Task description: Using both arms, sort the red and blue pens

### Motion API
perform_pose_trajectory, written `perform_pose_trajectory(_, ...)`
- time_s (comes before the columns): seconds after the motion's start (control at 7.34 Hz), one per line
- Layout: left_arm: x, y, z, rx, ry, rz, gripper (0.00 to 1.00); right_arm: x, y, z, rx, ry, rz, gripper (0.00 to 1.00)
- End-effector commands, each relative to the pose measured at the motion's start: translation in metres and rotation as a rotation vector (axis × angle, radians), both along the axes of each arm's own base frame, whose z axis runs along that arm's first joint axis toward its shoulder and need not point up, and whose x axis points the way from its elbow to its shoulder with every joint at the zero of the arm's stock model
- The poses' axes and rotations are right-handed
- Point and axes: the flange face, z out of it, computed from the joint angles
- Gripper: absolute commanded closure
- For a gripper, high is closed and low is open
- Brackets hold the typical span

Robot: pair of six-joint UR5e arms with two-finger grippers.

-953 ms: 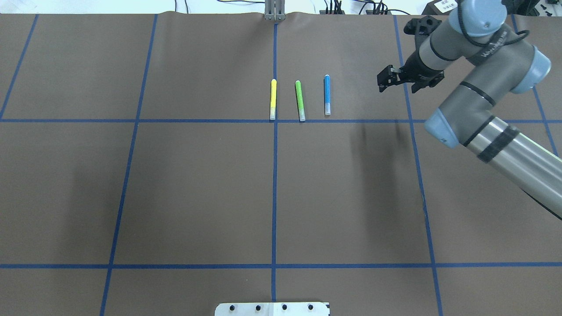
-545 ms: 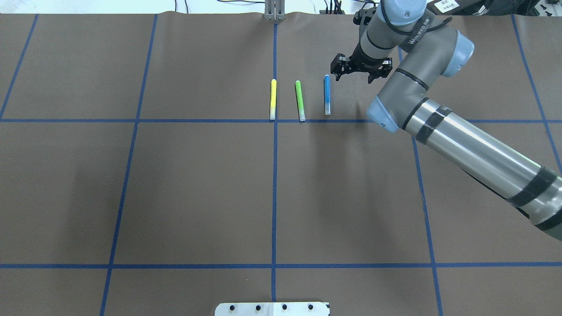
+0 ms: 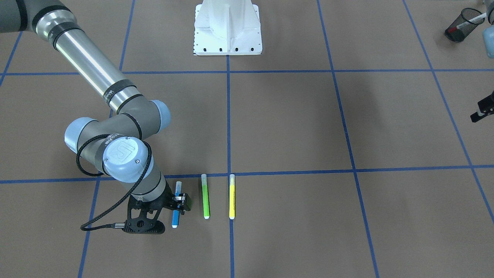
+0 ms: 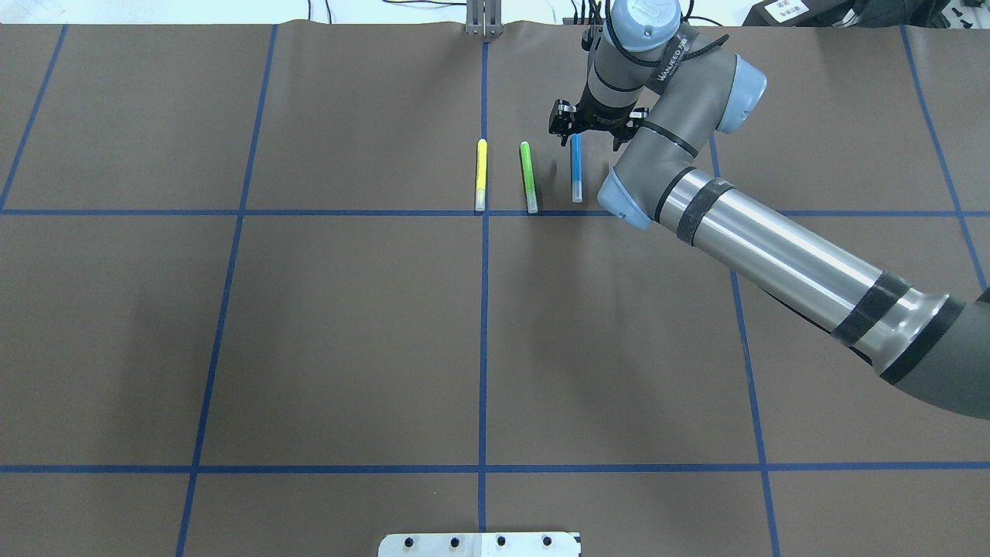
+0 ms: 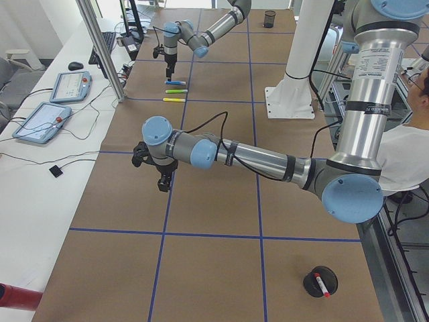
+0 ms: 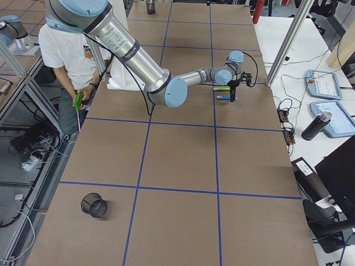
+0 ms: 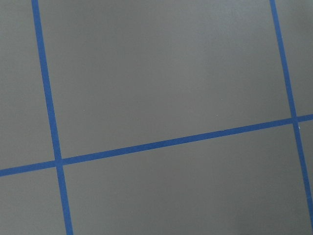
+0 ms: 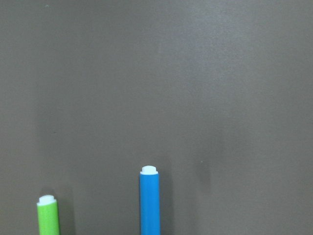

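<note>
The blue pen (image 4: pixel 576 172) lies on the brown mat, rightmost in a row of three pens. My right gripper (image 4: pixel 589 131) is open and hangs over the pen's far end. In the front-facing view its fingers (image 3: pixel 182 200) straddle the blue pen (image 3: pixel 176 191). The right wrist view shows that pen's end (image 8: pixel 149 200) and the green pen's end. The red pen (image 3: pixel 472 19) stands tilted in a black mesh cup (image 3: pixel 459 31) on my left side. My left gripper (image 5: pixel 163 181) hovers over bare mat, far from the pens. It is open.
A green pen (image 4: pixel 528 176) and a yellow pen (image 4: pixel 480 175) lie parallel to the blue one, to its left. The white pedestal (image 3: pixel 227 27) stands between the robot's arms. A second mesh cup (image 6: pixel 94 205) sits on my right side. A person (image 6: pixel 69 50) stands behind the table.
My right arm has swung left from the right side of the mat, and its gripper is now over the far end of the blue pen. The pens have not moved.
</note>
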Motion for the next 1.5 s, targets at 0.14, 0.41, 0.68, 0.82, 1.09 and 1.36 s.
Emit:
perform_pose_trajectory(0.14,0.0,0.0,-0.002,0.006,0.001,0.0,0.08,-0.013,-0.008,0.004,-0.017,-0.001,0.012,0.19)
perform_pose_trajectory(0.41,0.0,0.0,-0.003,0.009,0.001,0.0,0.08,-0.017,-0.007,0.002,-0.018,0.0,0.007,0.28)
perform_pose_trajectory(0.68,-0.001,0.0,-0.005,0.012,0.002,-0.002,0.08,-0.023,-0.003,0.004,-0.017,0.004,0.001,0.42)
perform_pose_trajectory(0.82,-0.001,0.0,-0.005,0.012,0.002,-0.002,0.08,-0.024,-0.002,0.003,-0.015,0.003,0.0,0.51)
perform_pose_trajectory(1.09,-0.001,0.001,-0.005,0.013,0.002,-0.002,0.08,-0.025,-0.001,0.002,-0.014,0.002,-0.001,0.85)
perform_pose_trajectory(1.36,-0.001,0.001,-0.005,0.013,0.002,-0.002,0.08,-0.024,-0.002,0.002,-0.016,0.001,0.0,1.0)
